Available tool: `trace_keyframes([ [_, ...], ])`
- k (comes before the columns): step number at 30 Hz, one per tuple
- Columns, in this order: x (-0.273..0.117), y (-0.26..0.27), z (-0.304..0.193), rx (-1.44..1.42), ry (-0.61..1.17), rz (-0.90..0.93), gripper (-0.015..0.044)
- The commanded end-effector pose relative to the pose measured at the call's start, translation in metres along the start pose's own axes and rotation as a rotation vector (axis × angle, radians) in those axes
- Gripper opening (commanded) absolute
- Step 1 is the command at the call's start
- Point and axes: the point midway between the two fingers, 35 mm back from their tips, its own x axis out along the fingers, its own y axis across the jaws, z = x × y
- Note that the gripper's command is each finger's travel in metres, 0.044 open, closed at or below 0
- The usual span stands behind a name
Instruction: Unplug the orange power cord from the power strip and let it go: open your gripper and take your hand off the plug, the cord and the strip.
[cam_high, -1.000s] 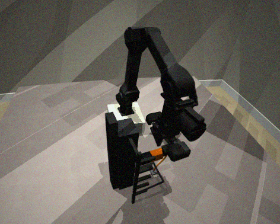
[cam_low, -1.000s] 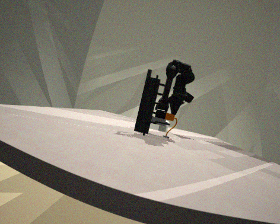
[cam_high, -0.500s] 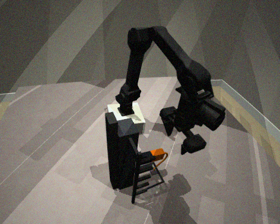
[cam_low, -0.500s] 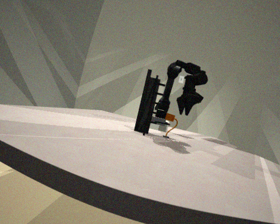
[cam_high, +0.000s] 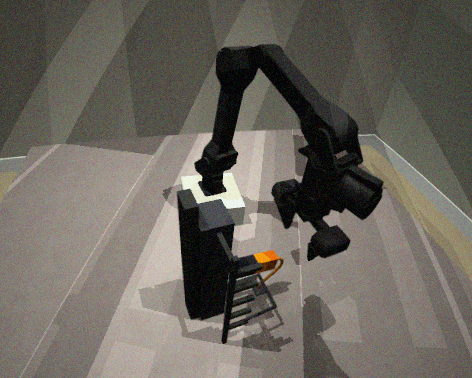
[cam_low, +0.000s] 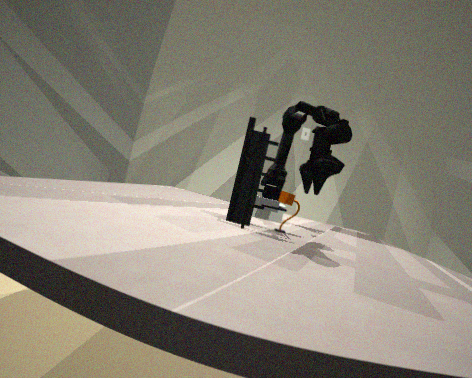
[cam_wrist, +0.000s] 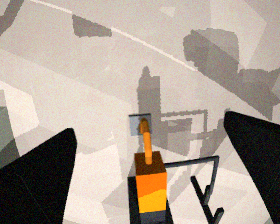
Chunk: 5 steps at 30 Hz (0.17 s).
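An orange plug (cam_high: 265, 257) and orange cord (cam_high: 273, 272) beside a black power strip (cam_high: 204, 260); black gripper (cam_high: 306, 222) at two o'clock.

Pretty dim and grainy all round; soft blocky shadows fell on the table (cam_high: 100, 210), no glare.

My gripper (cam_high: 303, 224) looks like matt black plastic, as does my arm (cam_high: 305, 107). The power strip (cam_high: 205, 260) is a dull, dark, smooth block. The orange plug (cam_high: 265, 257) looks like smooth matt plastic, and the table (cam_high: 90, 235) looks flat and unpolished.
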Motion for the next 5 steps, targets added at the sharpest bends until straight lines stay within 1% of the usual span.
trace_keyframes([
  [1, 0.0, 0.0003, 0.0007, 0.006, -0.003, 0.002, 0.044],
  [5, 0.0, 0.0003, 0.0007, 0.006, -0.003, 0.002, 0.044],
])
